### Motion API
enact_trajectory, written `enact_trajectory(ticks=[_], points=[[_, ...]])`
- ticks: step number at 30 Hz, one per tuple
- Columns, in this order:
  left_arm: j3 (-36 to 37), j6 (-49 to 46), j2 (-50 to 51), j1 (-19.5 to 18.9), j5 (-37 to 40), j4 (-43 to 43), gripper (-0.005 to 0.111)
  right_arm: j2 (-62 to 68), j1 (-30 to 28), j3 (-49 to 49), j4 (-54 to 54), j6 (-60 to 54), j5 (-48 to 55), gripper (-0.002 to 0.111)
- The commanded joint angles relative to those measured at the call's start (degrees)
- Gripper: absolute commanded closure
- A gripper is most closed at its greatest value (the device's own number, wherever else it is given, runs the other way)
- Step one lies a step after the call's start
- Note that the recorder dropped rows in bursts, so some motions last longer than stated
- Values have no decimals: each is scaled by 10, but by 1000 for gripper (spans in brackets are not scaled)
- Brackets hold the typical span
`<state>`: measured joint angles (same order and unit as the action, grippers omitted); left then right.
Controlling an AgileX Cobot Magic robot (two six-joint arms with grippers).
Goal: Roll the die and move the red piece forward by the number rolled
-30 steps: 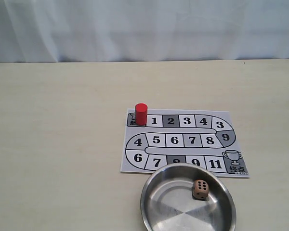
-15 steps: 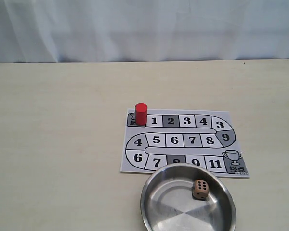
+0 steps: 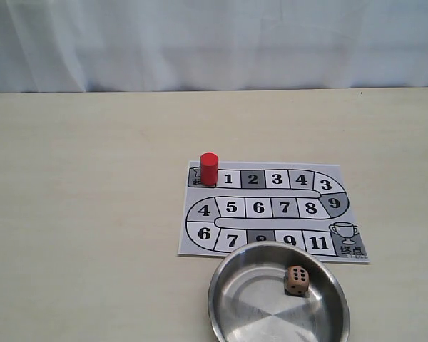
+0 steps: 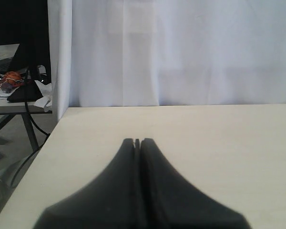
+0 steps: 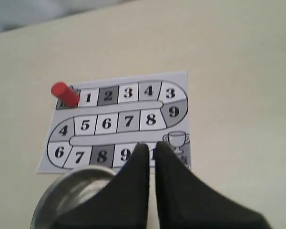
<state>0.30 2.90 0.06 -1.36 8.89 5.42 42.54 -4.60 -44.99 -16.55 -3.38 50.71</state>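
Die (image 3: 296,280) sits inside steel bowl (image 3: 221,274), right of centre. Red piece (image 3: 209,169) upright on board (image 3: 271,206) start square, beside square 1. Left tool (image 4: 137,141): fingers pressed together, empty, over bare table (image 4: 219,138). Right tool (image 5: 151,148): fingers almost touching, nothing held
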Motion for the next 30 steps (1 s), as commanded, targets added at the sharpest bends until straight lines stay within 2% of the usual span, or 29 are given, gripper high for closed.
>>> enact_trajectory(ticks=[1, 6, 8, 11, 15, 17, 20, 22, 28, 30], points=[[-3, 1, -1, 0, -7, -1, 107, 30, 1, -10, -21, -3, 34, 104], [-3, 1, -1, 0, -7, -1, 107, 53, 2, -10, -25, -3, 39, 104], [-3, 1, -1, 0, -7, -1, 107, 70, 19, -10, -26, -10, 43, 104], [-3, 1, -1, 0, -7, -1, 107, 109, 73, -17, -20, -86, 48, 104], [-3, 1, -1, 0, -7, -1, 107, 158, 156, -17, 12, -125, 45, 104], [-3, 1, -1, 0, -7, -1, 107, 180, 190, -17, 11, -120, 42, 104], [-3, 1, -1, 0, -7, -1, 107, 214, 228, -17, -19, -46, 27, 103], [-3, 1, -1, 0, -7, -1, 107, 237, 246, -17, -31, -5, 26, 97], [-3, 1, -1, 0, -7, -1, 107, 317, 280, -17, -37, 103, 4, 60], [-3, 1, -1, 0, -7, -1, 107, 339, 290, -17, -37, 164, -13, 53]])
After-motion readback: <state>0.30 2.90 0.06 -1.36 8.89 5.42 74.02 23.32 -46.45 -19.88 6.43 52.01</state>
